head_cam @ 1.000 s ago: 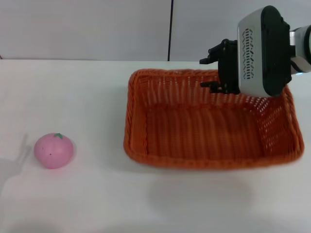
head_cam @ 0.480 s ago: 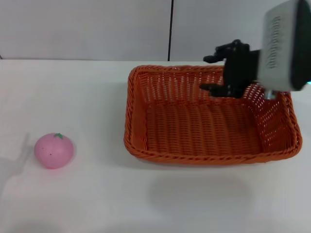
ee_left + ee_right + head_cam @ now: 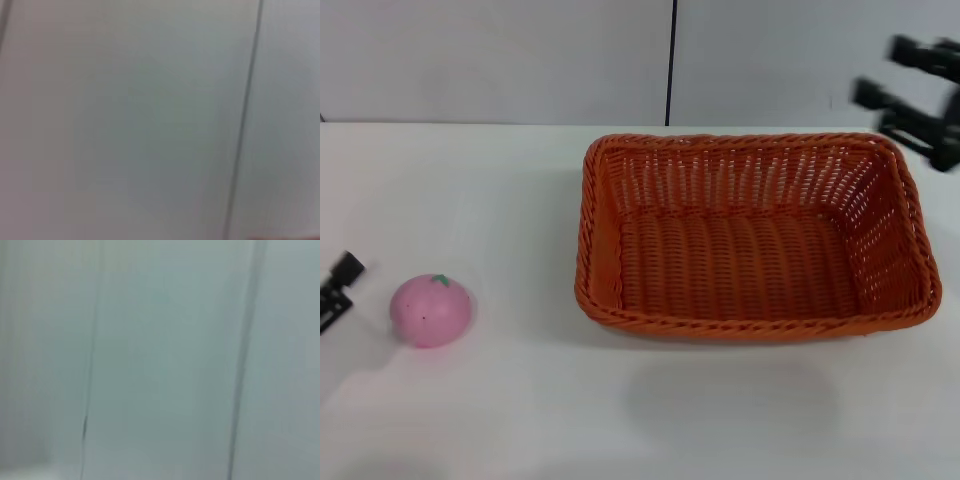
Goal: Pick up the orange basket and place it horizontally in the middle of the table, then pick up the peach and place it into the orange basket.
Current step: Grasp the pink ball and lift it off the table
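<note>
The orange basket (image 3: 750, 235) lies flat on the white table (image 3: 480, 180), long side across, right of centre, with nothing in it. The pink peach (image 3: 430, 310) sits on the table at the left, well apart from the basket. My right gripper (image 3: 910, 85) hangs in the air beyond the basket's far right corner, open and holding nothing. Only a dark tip of my left gripper (image 3: 338, 285) shows at the left edge, just left of the peach and not touching it. Both wrist views show only blank wall.
A grey wall with a dark vertical seam (image 3: 671, 60) stands behind the table's far edge. Bare tabletop lies between the peach and the basket and along the front.
My right gripper let go of the basket's far rim and drew up and away to the right. The basket settled flat. My left gripper's tip came into view beside the peach.
</note>
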Controlling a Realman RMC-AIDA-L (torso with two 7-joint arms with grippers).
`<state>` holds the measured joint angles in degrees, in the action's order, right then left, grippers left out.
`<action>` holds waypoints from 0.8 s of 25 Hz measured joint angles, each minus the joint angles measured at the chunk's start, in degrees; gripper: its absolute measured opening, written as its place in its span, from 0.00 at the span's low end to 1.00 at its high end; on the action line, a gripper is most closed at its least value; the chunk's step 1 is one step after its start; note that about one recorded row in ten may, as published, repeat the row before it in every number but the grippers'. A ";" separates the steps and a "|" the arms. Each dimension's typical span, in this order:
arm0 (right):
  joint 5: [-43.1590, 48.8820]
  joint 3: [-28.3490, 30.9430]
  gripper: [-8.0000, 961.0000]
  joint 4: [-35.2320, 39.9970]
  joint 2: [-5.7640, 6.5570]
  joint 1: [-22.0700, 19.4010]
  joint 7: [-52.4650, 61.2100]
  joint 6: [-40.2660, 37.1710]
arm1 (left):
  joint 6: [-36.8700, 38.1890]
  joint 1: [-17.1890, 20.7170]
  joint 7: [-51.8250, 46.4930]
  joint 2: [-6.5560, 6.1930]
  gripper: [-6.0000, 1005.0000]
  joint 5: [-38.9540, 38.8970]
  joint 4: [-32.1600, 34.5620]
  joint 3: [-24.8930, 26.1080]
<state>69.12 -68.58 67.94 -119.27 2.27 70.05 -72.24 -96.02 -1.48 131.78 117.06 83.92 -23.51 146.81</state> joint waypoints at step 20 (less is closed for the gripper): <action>-11.14 26.94 0.60 -38.64 0.43 -1.49 -12.29 -35.57 | 12.61 -5.39 2.81 1.03 0.83 14.86 0.58 -0.21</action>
<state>57.98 -41.64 29.30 -118.85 0.78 57.76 -107.80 -83.40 -6.86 134.59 118.10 98.77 -22.93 146.60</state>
